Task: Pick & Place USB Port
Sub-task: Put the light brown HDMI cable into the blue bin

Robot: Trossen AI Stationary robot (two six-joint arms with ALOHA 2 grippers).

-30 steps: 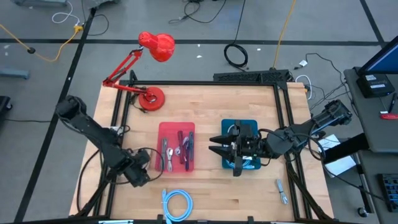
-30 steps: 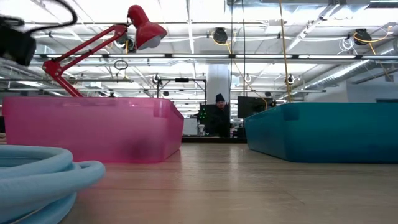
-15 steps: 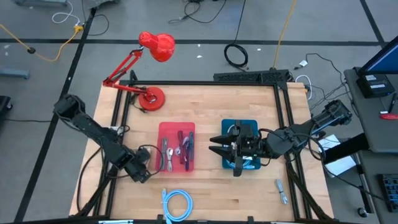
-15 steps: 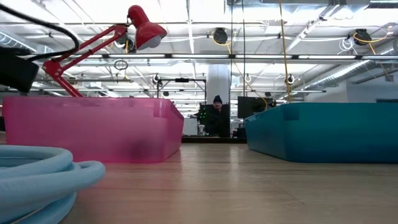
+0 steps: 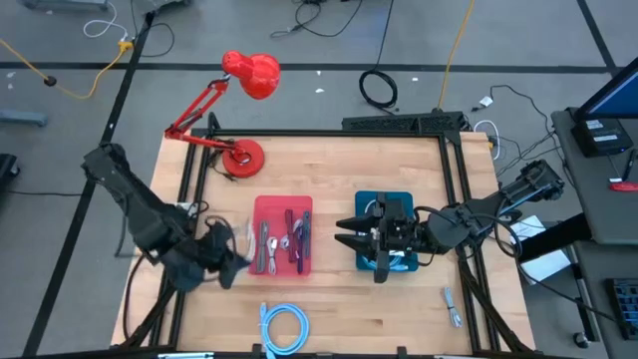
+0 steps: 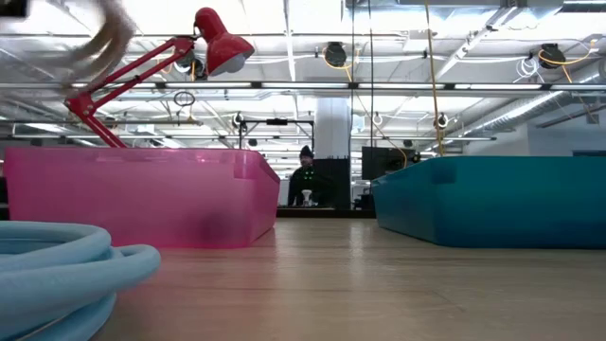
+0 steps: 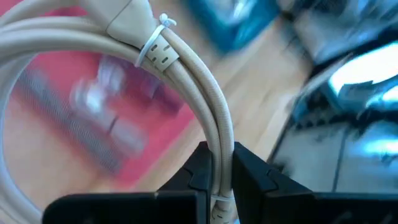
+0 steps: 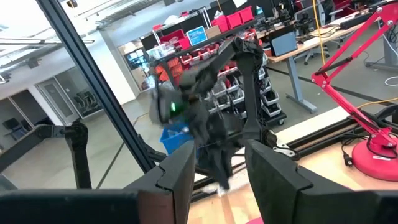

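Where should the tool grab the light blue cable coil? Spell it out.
Across one side of the loop of the light blue cable coil, coming straight down from above. It lies flat on the table, so the strands there make a narrow band to straddle, and the open middle probably gives one finger room.
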